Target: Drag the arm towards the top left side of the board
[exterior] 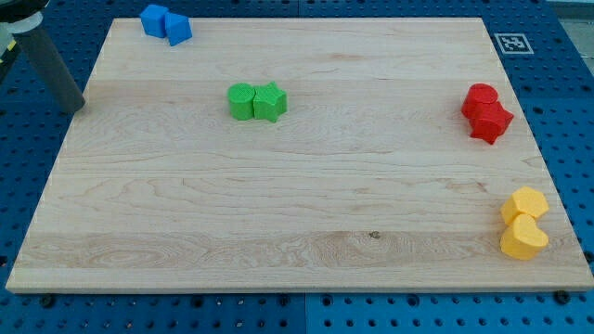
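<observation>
My tip (78,104) is at the left edge of the wooden board (297,204), in the upper part of the view; the dark rod rises from it toward the view's top left corner. Two blue blocks (165,23) touch each other at the board's top left, up and to the right of the tip. A green round block (241,100) and a green star block (270,101) sit side by side in the upper middle, well to the right of the tip. The tip touches no block.
Two red blocks (486,112) sit together near the right edge. Two yellow blocks (523,223) sit together at the bottom right. A black-and-white marker tag (512,43) lies off the board's top right corner. Blue pegboard (566,83) surrounds the board.
</observation>
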